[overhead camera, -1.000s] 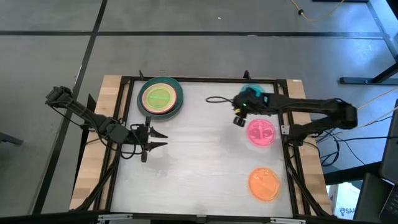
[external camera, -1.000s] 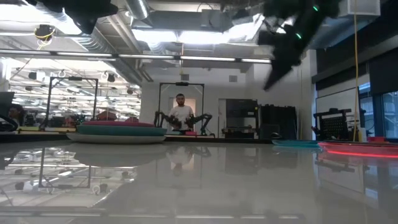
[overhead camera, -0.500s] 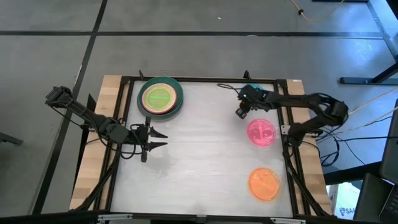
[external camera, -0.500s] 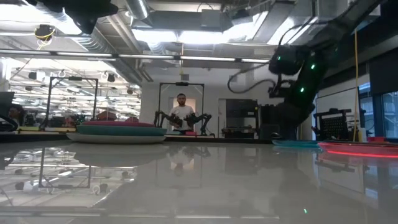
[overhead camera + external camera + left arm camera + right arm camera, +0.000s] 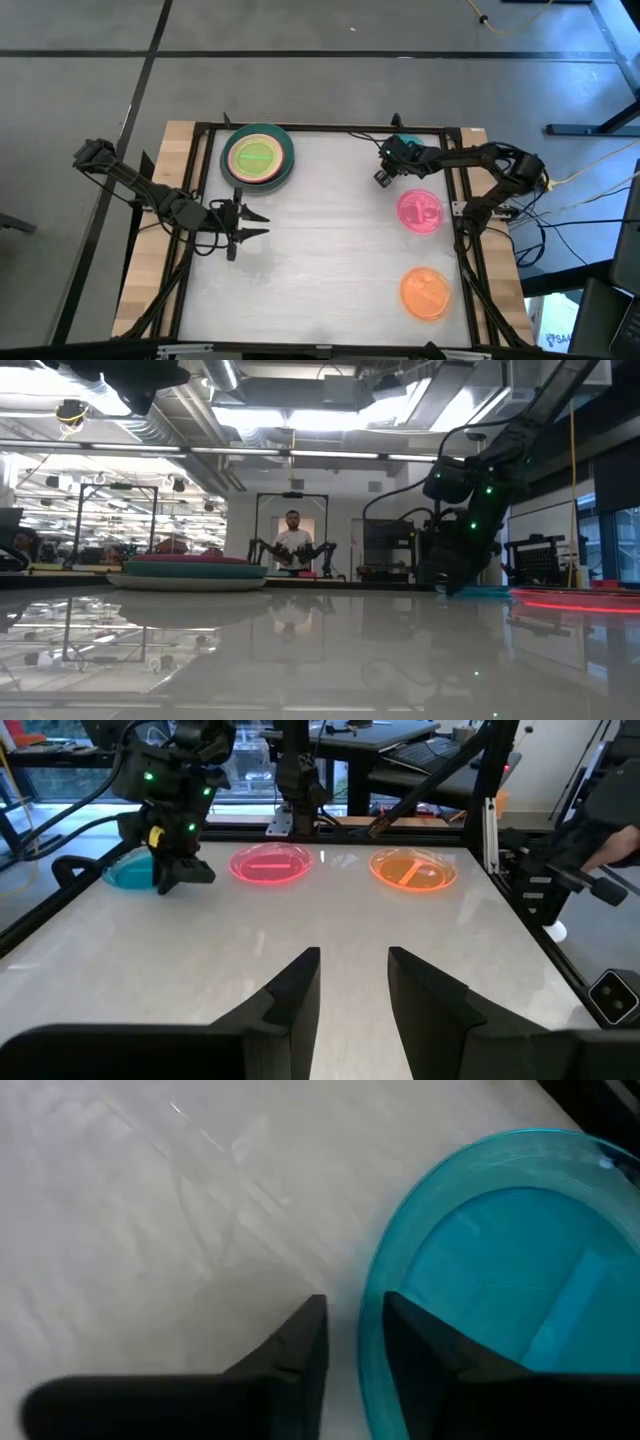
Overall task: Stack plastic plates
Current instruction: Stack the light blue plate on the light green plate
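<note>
Worktop (image 5: pixel 320 250) carries my plates. My right claw (image 5: pixel 350 1345) is down at the far right corner, its two fingers straddling the rim of the cyan plate (image 5: pixel 500 1290), not clenched tight. The magenta plate (image 5: pixel 421 213) and orange plate (image 5: pixel 425 295) lie nearer. My left claw (image 5: pixel 352 982) hovers released near the stack (image 5: pixel 258 157) at far left.

A robotics lab in an open industrial hall. Exposed ducts (image 5: pixel 250 395) and strip lights (image 5: pixel 300 452) run under a bare ceiling, the floor (image 5: pixel 300 90) is grey concrete, and a framed table (image 5: pixel 320 280) carries two arms. Behind, a person (image 5: pixel 292 540) sits at another arm rig (image 5: pixel 325 550), among more framed stations (image 5: pixel 100 510).
</note>
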You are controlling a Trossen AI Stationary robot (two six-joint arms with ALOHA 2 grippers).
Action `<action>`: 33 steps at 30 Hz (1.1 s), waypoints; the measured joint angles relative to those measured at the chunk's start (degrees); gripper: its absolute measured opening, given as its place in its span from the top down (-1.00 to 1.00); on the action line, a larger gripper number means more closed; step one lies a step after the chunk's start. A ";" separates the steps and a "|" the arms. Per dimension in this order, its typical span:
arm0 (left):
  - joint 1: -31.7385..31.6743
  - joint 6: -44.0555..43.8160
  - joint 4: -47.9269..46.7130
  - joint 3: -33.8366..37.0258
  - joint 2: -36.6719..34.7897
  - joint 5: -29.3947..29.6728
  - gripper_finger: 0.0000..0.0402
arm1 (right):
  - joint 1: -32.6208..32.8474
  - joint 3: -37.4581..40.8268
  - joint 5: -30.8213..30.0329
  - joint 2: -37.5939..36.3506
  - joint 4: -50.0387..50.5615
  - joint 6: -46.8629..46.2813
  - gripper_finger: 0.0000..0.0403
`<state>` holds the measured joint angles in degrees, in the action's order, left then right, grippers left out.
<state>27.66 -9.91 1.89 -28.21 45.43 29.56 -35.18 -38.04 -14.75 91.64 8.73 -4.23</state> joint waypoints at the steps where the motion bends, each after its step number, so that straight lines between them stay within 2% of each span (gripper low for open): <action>1: 0.02 0.00 0.00 -0.02 0.00 -0.02 0.44 | 0.00 0.00 0.19 0.02 -0.10 0.10 0.63; 6: 0.00 0.00 -0.11 0.00 0.00 -0.02 0.44 | 0.31 0.00 0.39 0.13 -0.90 1.91 0.96; 11: 0.00 0.00 -0.11 -0.02 0.00 0.00 0.44 | 3.92 -0.95 -0.48 0.28 -2.65 3.35 0.92; 20: 0.00 0.00 -0.15 -0.02 0.00 1.00 0.44 | 13.12 -7.70 0.51 0.24 -4.78 6.82 0.98; 27: 0.00 0.00 -0.17 0.00 -0.01 1.01 0.44 | 18.23 -12.23 5.80 0.17 -12.24 9.13 0.99; 33: 0.00 2.53 -0.14 0.00 0.00 1.07 0.44 | 20.32 -14.09 11.33 0.50 -23.78 9.78 1.00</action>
<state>27.66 -7.39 1.75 -28.21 45.43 30.63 -14.86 -52.13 -3.42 92.14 -15.05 5.55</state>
